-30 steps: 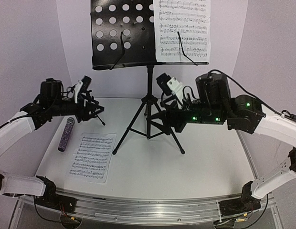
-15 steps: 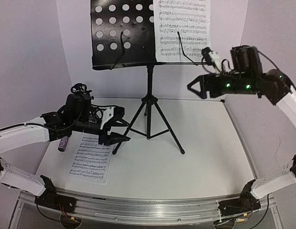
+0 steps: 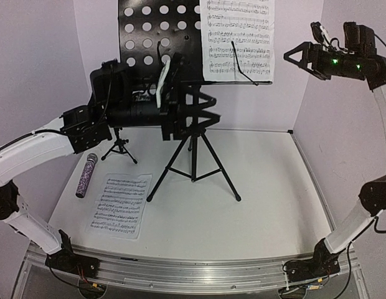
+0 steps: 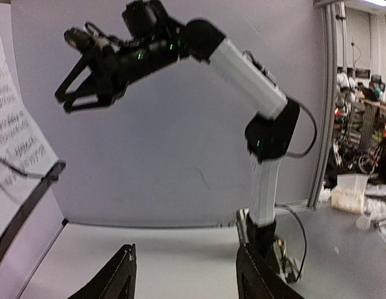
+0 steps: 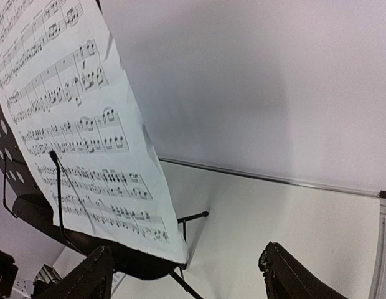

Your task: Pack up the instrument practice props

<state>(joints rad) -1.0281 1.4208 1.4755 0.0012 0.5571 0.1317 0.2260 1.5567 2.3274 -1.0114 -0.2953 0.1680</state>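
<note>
My left hand [image 3: 215, 111] and right hand [image 3: 287, 59] both hang released and empty, the left in front of the music stand [image 3: 143, 43], the right up beside the sheet [image 3: 240, 37] on it. That 1 page looks light, limp and easy to tear, pinned under a wire clip [image 3: 243, 62]. I'd pinch its free right edge gently.

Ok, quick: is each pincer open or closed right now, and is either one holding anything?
Left pincer: open, holding nothing.
Right pincer: open, holding nothing.
</note>
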